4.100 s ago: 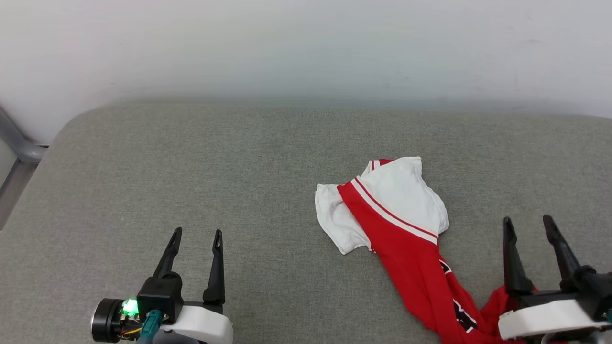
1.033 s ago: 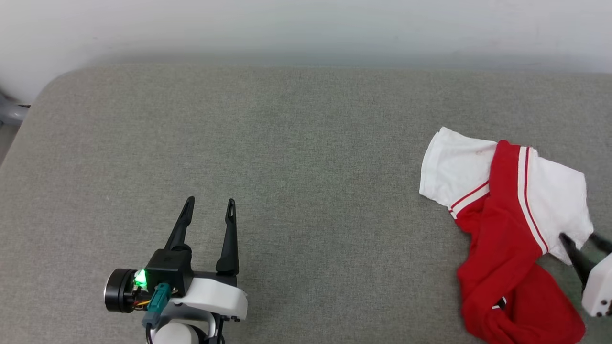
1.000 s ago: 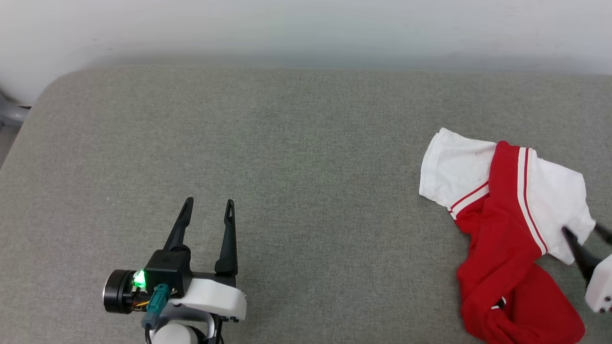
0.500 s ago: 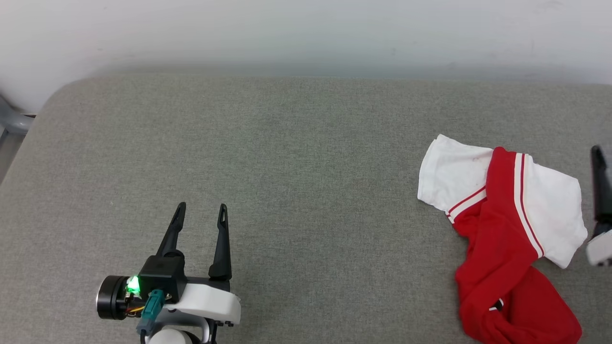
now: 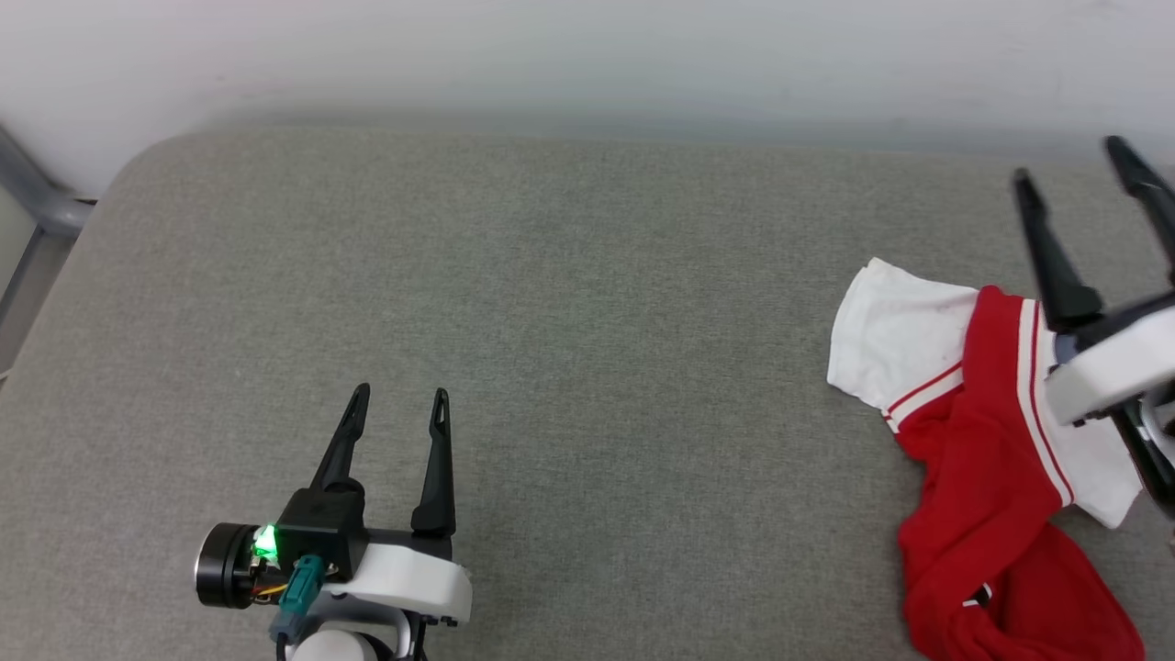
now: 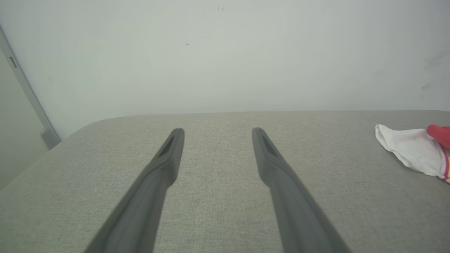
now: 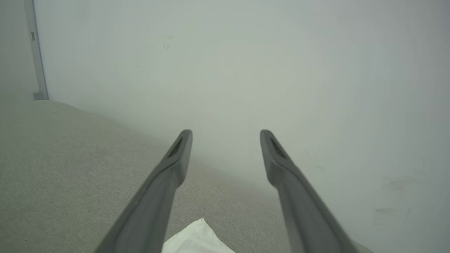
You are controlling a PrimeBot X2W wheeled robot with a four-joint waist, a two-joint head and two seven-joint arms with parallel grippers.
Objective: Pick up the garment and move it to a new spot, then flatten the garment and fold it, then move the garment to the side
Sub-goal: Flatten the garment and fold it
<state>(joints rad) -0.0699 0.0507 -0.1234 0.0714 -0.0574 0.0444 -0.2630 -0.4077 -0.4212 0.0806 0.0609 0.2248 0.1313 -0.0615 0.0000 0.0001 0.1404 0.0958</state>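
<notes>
Head view: left gripper (image 5: 401, 393) at lower left, jaws apart, empty, over grey padded surface (image 5: 551, 321). Right gripper (image 5: 1068, 161) at right edge, jaws apart, empty, its body in front of garment (image 5: 973, 431), crumpled at far right of surface.

Left wrist view: jaws apart, nothing between; garment (image 6: 411, 149) at right edge, well apart from fingers.

Right wrist view: jaws apart, toward pale wall (image 7: 246, 70); white garment corner (image 7: 197, 240) at bottom edge.

Bare indoor room, type unclear; grey fabric surface (image 5: 551, 321) against plain white wall (image 5: 587, 55)
</notes>
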